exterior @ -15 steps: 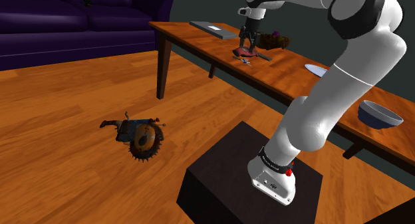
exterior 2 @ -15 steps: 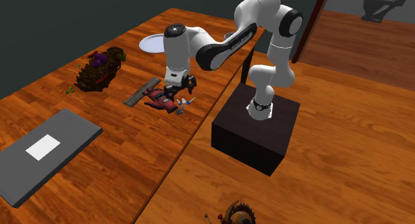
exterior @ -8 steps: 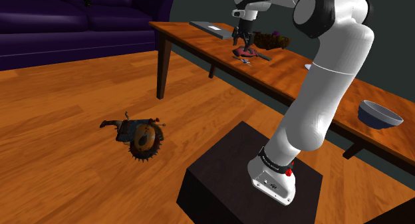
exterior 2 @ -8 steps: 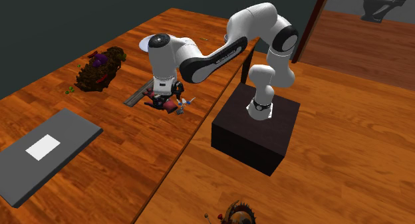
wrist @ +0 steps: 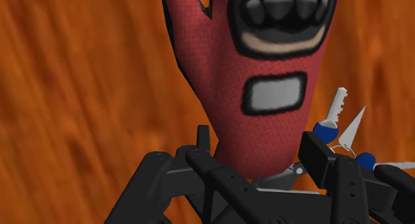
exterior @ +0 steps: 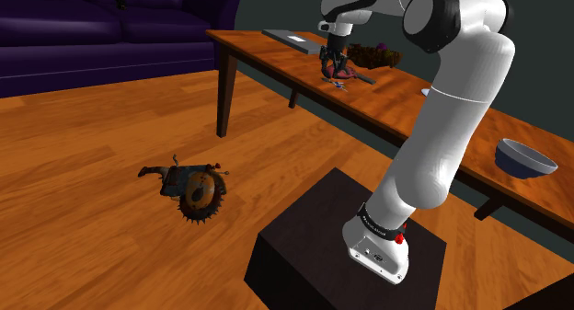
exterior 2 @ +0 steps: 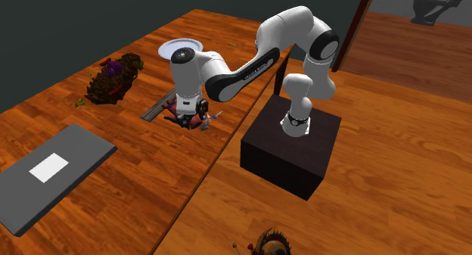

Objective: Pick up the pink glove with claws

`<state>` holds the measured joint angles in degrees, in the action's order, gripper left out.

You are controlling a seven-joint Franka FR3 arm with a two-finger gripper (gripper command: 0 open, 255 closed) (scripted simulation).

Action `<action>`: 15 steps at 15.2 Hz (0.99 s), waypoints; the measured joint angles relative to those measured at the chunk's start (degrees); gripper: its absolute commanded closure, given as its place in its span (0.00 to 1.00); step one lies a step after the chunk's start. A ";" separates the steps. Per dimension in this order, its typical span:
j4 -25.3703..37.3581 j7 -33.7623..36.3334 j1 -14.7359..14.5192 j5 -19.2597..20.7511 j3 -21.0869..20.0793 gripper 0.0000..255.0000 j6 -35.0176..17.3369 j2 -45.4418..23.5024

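The glove (wrist: 246, 123) is reddish-pink with black padded patches and a grey panel, with pale keys (wrist: 339, 110) on blue bases beside it. It lies flat on the wooden table (exterior: 396, 97). My black gripper (wrist: 259, 156) is down over the glove's narrow cuff end, its fingers shut on it from both sides. In the shoulder view the gripper (exterior: 333, 67) points straight down onto the glove (exterior: 340, 76) near the table's middle. In the second exterior view the gripper (exterior 2: 189, 116) covers much of the glove (exterior 2: 175, 114), close to the table's edge facing the stand.
On the table are a grey strip (exterior 2: 157, 106) beside the glove, a brown heap with purple bits (exterior 2: 113, 78), a white plate (exterior 2: 181, 48), a grey slab with a white sheet (exterior 2: 53, 170) and a bowl (exterior: 526, 158). A toothed round object (exterior: 198, 193) lies on the floor before a purple sofa (exterior: 110, 32).
The arm swung towards the shoulder view's left, then lowered onto the glove. The fingers went from open to shut on the glove's cuff. The glove still lies on the table.
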<state>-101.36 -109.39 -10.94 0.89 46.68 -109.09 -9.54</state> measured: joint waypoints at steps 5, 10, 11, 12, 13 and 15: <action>-0.02 -0.01 0.02 -0.01 0.02 1.00 -0.06 -0.02; 0.78 -0.11 0.07 0.00 0.05 1.00 0.80 0.00; 1.22 0.02 -0.05 0.21 0.06 1.00 1.45 0.28; 1.92 -0.08 0.01 0.17 0.09 1.00 2.12 0.25; 2.58 -0.12 0.01 0.24 0.12 1.00 2.85 0.34; 3.97 -0.23 0.05 0.30 0.17 1.00 4.29 0.43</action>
<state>-97.38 -109.62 -10.89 1.18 46.85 -104.80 -9.11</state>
